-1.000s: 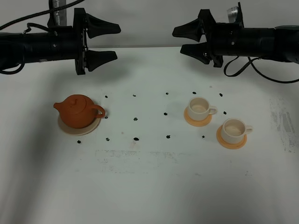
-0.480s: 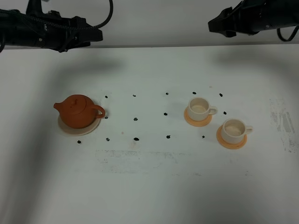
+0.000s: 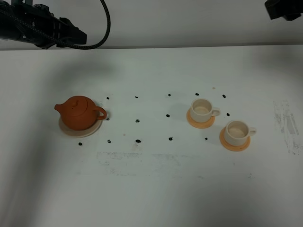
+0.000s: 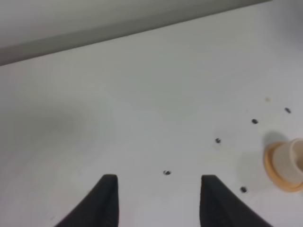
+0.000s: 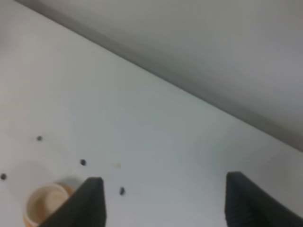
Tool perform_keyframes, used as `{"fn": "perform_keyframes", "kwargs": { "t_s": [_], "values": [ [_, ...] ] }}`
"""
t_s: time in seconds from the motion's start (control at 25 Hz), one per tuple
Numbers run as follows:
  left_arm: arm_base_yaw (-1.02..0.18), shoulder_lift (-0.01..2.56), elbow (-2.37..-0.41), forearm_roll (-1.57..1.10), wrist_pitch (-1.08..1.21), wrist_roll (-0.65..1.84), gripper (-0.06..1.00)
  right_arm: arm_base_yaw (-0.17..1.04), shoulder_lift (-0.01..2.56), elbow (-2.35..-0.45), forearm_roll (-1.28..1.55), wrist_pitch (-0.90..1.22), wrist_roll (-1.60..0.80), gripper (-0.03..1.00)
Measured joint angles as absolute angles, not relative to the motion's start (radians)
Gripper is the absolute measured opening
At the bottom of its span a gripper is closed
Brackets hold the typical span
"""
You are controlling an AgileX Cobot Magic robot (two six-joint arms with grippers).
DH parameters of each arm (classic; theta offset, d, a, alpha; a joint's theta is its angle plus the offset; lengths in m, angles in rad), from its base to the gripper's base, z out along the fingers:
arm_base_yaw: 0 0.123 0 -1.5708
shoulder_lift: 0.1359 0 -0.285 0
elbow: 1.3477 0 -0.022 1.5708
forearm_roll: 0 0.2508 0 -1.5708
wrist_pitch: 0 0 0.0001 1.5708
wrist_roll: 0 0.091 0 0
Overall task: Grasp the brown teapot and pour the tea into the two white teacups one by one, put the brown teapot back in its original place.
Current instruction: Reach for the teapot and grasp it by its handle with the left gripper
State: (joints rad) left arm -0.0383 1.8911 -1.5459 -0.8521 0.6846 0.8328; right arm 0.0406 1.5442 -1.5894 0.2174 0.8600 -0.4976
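The brown teapot stands upright, lid on, on the pale beige saucer at the table's left. The two white teacups stand on orange coasters at the right. No tea shows in them. My left arm is at the far left edge and my right arm in the far right corner, both far from the teapot and cups. The left gripper is open and empty, with one teacup at the frame's edge. The right gripper is open and empty, with one teacup in view.
Small black marks dot the white table between the teapot and cups. Orange coasters lie under the cups. A grey wall runs along the table's far edge.
Both arms have drawn back and outward, away from the table's middle. The right gripper's open fingers, plain in the high view a second ago, are now out of it. Teapot and cups have not moved.
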Motion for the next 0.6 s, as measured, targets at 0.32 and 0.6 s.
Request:
{"fn": "perform_keyframes", "kwargs": {
  "t_s": [0.32,0.6],
  "values": [
    [-0.170,1.770,-1.420,-0.692,0.545,0.820,0.28,0.041,1.275,-1.586,0.184,0.869,-0.488,0.52],
    [-0.244,1.666,-1.256,-0.613,0.315,0.821,0.26,0.041,1.055,-1.298,0.183,0.754,-0.401,0.52]
  ]
}}
